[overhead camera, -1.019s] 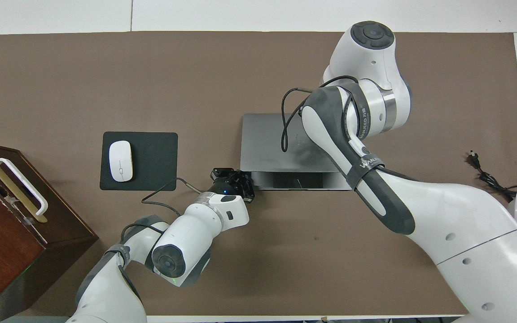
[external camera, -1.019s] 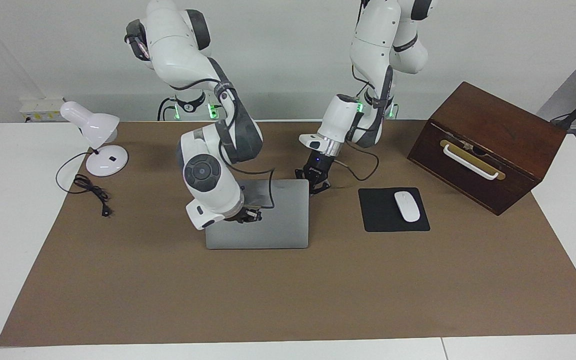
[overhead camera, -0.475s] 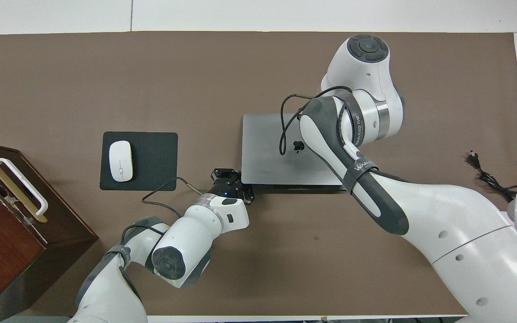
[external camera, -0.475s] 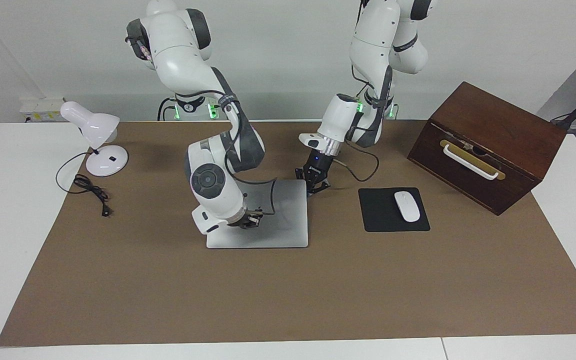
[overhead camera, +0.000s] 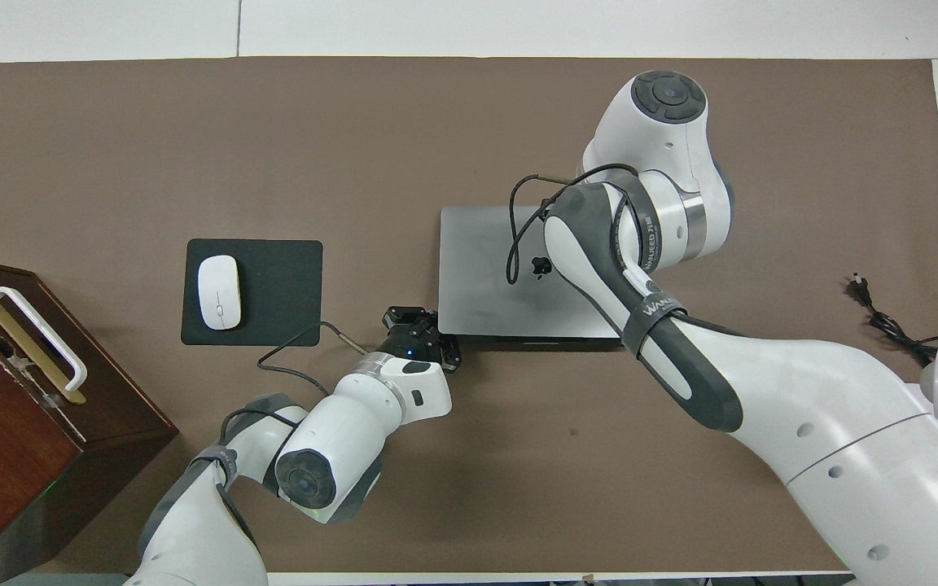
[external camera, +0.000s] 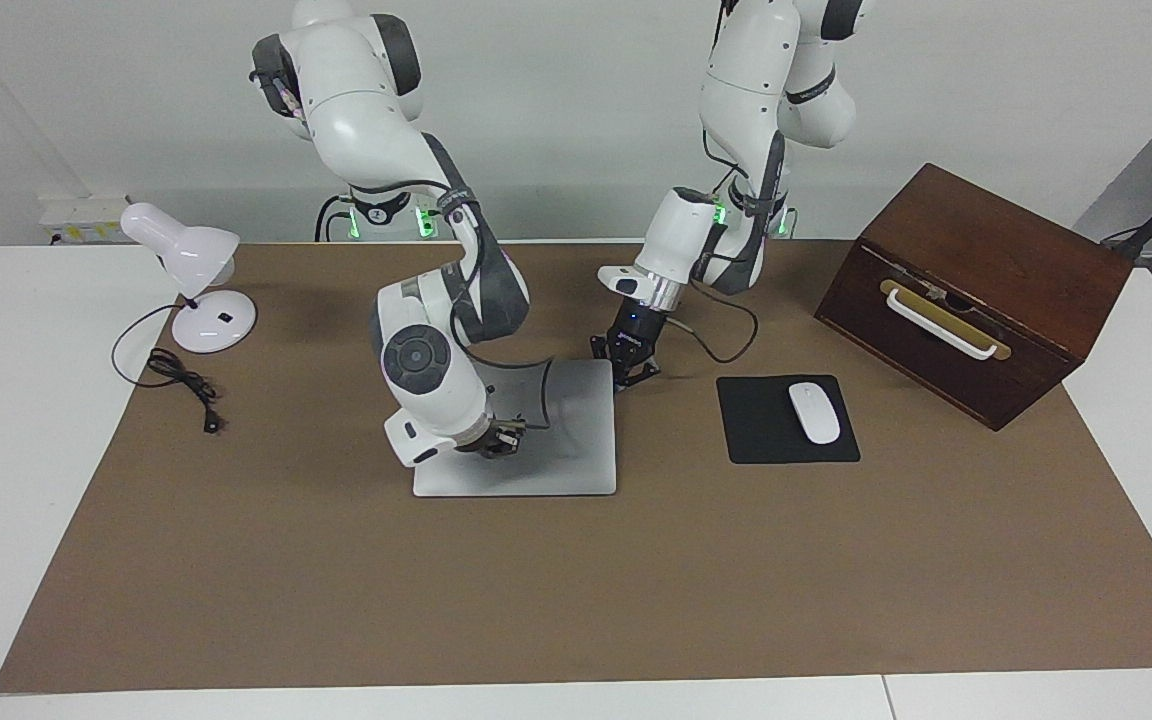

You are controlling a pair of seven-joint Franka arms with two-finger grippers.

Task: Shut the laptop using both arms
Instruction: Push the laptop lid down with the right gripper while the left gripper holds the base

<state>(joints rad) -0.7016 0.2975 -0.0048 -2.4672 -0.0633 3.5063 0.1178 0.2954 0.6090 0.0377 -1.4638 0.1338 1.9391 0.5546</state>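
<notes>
The silver-grey laptop (external camera: 576, 465) lies on the brown mat with its lid flat down. The dark apple logo shows in the overhead view (overhead camera: 541, 265). My right gripper (external camera: 498, 437) rests on the lid near its middle; in the overhead view the right arm hides it. My left gripper (external camera: 628, 368) is low at the laptop's corner nearest the robots, toward the left arm's end. It also shows in the overhead view (overhead camera: 422, 332).
A black mouse pad (external camera: 766, 435) with a white mouse (external camera: 814, 412) lies beside the laptop toward the left arm's end. A dark wooden box (external camera: 976, 290) stands beside the pad. A white desk lamp (external camera: 191, 275) and its cord (external camera: 181, 380) are at the right arm's end.
The laptop lid has gone from partly open to flat down, with the right gripper moving down on it. The left gripper has stayed at the corner.
</notes>
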